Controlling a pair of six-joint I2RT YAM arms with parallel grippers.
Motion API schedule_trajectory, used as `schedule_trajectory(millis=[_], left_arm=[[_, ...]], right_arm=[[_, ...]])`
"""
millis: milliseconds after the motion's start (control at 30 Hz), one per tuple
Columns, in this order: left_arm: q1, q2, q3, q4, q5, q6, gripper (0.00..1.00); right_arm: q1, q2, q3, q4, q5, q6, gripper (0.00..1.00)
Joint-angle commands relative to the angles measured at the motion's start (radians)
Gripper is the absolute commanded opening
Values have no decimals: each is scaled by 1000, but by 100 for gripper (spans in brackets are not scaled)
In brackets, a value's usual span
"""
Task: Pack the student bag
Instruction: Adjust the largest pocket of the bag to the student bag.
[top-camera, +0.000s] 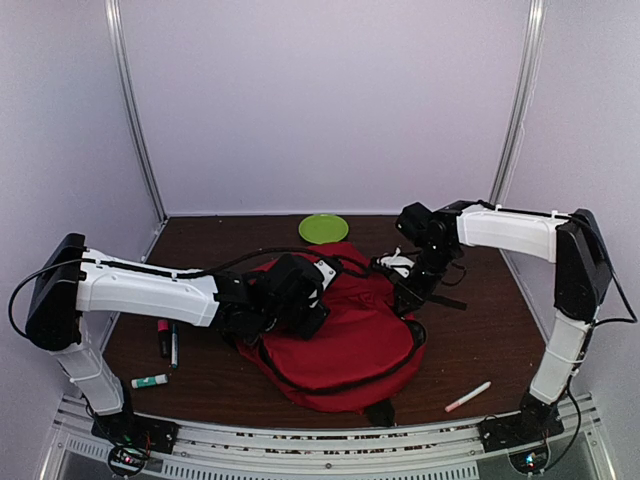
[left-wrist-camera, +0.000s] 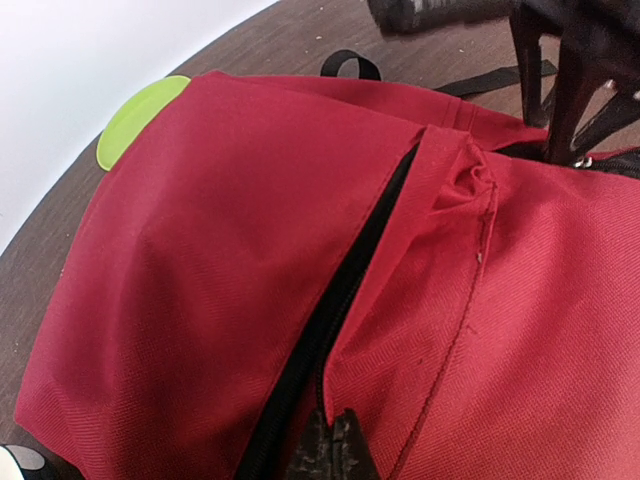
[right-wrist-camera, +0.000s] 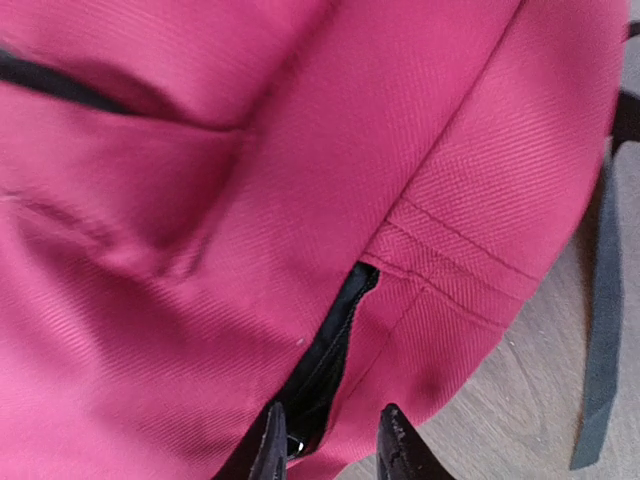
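Observation:
The student bag (top-camera: 345, 340), a large red backpack, lies flat in the middle of the table. My left gripper (top-camera: 312, 308) rests on its upper left part. In the left wrist view it (left-wrist-camera: 337, 425) is shut on the red fabric edge beside the bag's partly open black zipper (left-wrist-camera: 335, 290). My right gripper (top-camera: 408, 295) is at the bag's upper right corner. Seen from the right wrist, its jaws (right-wrist-camera: 330, 432) stand open astride the red fabric at the end of the zipper (right-wrist-camera: 335, 340), with a small metal pull showing by the left finger (right-wrist-camera: 268, 440).
A green plate (top-camera: 323, 228) sits behind the bag. Left of the bag lie a pink marker (top-camera: 162, 336), a dark pen (top-camera: 174, 347) and a white-green glue stick (top-camera: 148, 381). A white pen (top-camera: 468, 396) lies at the front right. Black straps (right-wrist-camera: 600, 300) trail off the bag's right side.

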Motion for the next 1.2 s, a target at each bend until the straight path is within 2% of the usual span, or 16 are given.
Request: schedule_trajectory(millis=[0,100,267,467,733,967,1167], left_arm=[[-7,-17,6,9,3,-13,0],[-7,-24,3,9,-4,-11,0],[-7,-29,0,12,-13,-10,0],[-10,-34,-5,12,-21,-11,0],[-10,-28,-5,18,-19,-10,0],[-10,-30,-10,22,-18,-13,0],[-10,-30,-10,23,-16,-16,0]], right_arm=[[22,-128,0,-6,-46,-7,32],[54,-129,-18,-22,-98,-8,27],[61,-66,-19,-34,-84,-11,17],[59,-27,-12,-31,-1,3,16],[51,-9,-23,-12,61,25,16],[49,2,-24,0,91,32,25],[48,37,-11,3,88,36,28]])
